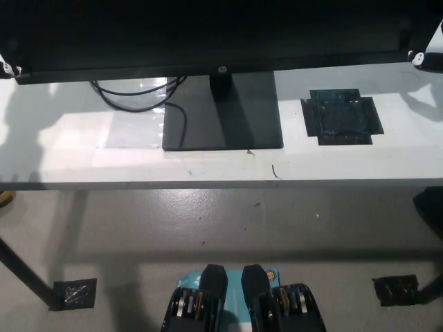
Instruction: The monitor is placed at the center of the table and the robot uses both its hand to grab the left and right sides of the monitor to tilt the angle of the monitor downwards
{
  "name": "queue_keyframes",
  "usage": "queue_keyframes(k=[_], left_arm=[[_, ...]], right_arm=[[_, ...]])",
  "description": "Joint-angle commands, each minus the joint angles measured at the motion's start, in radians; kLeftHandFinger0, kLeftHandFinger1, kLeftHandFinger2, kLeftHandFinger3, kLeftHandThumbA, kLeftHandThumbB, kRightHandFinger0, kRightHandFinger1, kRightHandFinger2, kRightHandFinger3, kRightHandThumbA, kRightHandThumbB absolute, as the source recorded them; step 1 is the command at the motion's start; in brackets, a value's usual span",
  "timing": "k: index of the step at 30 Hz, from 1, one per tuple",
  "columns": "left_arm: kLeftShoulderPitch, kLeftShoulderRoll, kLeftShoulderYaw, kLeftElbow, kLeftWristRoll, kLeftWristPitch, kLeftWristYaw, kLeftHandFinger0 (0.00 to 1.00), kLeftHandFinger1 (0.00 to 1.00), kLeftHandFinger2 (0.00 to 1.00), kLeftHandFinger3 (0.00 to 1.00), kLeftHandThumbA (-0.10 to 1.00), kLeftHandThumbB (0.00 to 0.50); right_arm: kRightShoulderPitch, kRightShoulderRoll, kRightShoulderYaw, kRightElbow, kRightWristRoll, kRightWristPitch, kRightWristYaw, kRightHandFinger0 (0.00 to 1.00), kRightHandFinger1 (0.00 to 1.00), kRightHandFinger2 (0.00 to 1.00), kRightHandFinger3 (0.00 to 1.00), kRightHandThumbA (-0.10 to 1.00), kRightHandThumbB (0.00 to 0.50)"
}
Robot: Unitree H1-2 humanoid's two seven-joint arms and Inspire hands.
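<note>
Black monitor (208,34) on square stand, centred on table

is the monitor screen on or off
Cannot tell: the head view looks steeply down, so the monitor shows only as a dark slab above its stand base; the screen face itself is not readable.
</note>
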Motion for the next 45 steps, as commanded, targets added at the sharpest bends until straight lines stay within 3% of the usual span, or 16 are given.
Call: queue_keyframes(k=[1, 5, 6, 9, 10, 13, 14, 16, 21, 27, 33, 36, 37, 40, 44, 45], left_arm=[[-0.187, -0.096, 0.202, -0.060, -0.150, 0.130, 0.074, 1.00, 1.00, 1.00, 1.00, 0.87, 0.414], [-0.143, -0.080, 0.362, -0.070, -0.205, 0.049, 0.014, 1.00, 1.00, 1.00, 1.00, 0.95, 0.425], [-0.072, -0.060, 0.483, -0.092, -0.312, 0.001, -0.062, 1.00, 1.00, 1.00, 1.00, 0.97, 0.439], [0.037, -0.027, 0.679, -0.141, -0.465, -0.093, -0.194, 1.00, 1.00, 1.00, 1.00, 0.75, 0.363], [0.091, -0.013, 0.734, -0.171, -0.510, -0.088, -0.251, 1.00, 1.00, 1.00, 1.00, 0.81, 0.413], [0.102, -0.014, 0.774, -0.194, -0.489, -0.079, -0.267, 1.00, 1.00, 1.00, 1.00, 0.82, 0.415], [0.302, 0.053, 0.860, -0.430, -0.627, -0.033, -0.392, 1.00, 1.00, 1.00, 1.00, 0.85, 0.401], [0.519, 0.101, 0.929, -0.752, -0.720, 0.082, -0.428, 1.00, 1.00, 1.00, 1.00, 0.91, 0.385], [0.817, 0.143, 1.031, -1.128, -0.821, 0.125, -0.427, 1.00, 1.00, 1.00, 1.00, 0.98, 0.328], [1.023, 0.152, 1.115, -1.388, -0.878, 0.135, -0.412, 1.00, 1.00, 1.00, 1.00, 1.00, 0.279], [1.202, 0.122, 1.195, -1.588, -0.902, 0.147, -0.367, 1.00, 1.00, 1.00, 1.00, 1.00, 0.376], [1.225, 0.111, 1.212, -1.616, -0.909, 0.157, -0.367, 1.00, 1.00, 1.00, 1.00, 1.00, 0.381], [1.274, 0.092, 1.220, -1.661, -0.907, 0.139, -0.342, 1.00, 1.00, 1.00, 1.00, 1.00, 0.351], [1.360, 0.043, 1.224, -1.766, -0.916, 0.117, -0.300, 1.00, 1.00, 1.00, 1.00, 1.00, 0.362], [1.368, 0.035, 1.230, -1.783, -0.919, 0.125, -0.304, 1.00, 1.00, 1.00, 1.00, 1.00, 0.370], [1.416, -0.029, 1.180, -1.852, -0.903, 0.035, -0.264, 1.00, 1.00, 1.00, 1.00, 1.00, 0.353]], right_arm=[[-0.181, 0.091, -0.032, -0.055, -0.061, -0.021, -0.193, 1.00, 1.00, 1.00, 1.00, 0.62, 0.500], [-0.149, 0.072, -0.119, -0.079, -0.006, -0.104, -0.135, 1.00, 1.00, 1.00, 1.00, 0.64, 0.500], [-0.083, 0.042, -0.168, -0.128, 0.031, -0.163, -0.102, 1.00, 1.00, 1.00, 1.00, 0.68, 0.494], [0.016, -0.004, -0.244, -0.238, 0.081, -0.223, -0.039, 1.00, 1.00, 1.00, 1.00, 0.68, 0.492], [0.076, -0.037, -0.283, -0.332, 0.118, -0.229, 0.014, 1.00, 1.00, 1.00, 1.00, 0.66, 0.477], [0.088, -0.039, -0.308, -0.357, 0.105, -0.218, 0.027, 1.00, 1.00, 1.00, 1.00, 0.65, 0.477], [0.246, -0.122, -0.377, -0.642, 0.207, -0.165, 0.134, 1.00, 1.00, 1.00, 1.00, 0.75, 0.472], [0.363, -0.174, -0.427, -0.821, 0.264, -0.148, 0.173, 1.00, 1.00, 1.00, 1.00, 0.88, 0.500], [0.563, -0.253, -0.521, -1.117, 0.341, -0.124, 0.189, 1.00, 1.00, 1.00, 1.00, 0.88, 0.500], [0.754, -0.316, -0.634, -1.427, 0.383, -0.097, 0.176, 1.00, 1.00, 1.00, 1.00, 0.92, 0.500], [0.929, -0.323, -0.732, -1.646, 0.418, -0.102, 0.163, 1.00, 1.00, 1.00, 1.00, 0.89, 0.500], [0.954, -0.311, -0.752, -1.677, 0.423, -0.095, 0.172, 1.00, 1.00, 1.00, 1.00, 0.89, 0.500], [1.011, -0.307, -0.768, -1.748, 0.443, -0.094, 0.164, 1.00, 1.00, 1.00, 1.00, 0.78, 0.495], [1.091, -0.279, -0.793, -1.875, 0.456, -0.088, 0.145, 1.00, 1.00, 1.00, 1.00, 0.76, 0.500], [1.099, -0.267, -0.805, -1.891, 0.458, -0.080, 0.155, 1.00, 1.00, 1.00, 1.00, 0.76, 0.500], [1.140, -0.204, -0.784, -1.972, 0.363, -0.146, 0.120, 1.00, 1.00, 1.00, 1.00, 0.87, 0.476]])
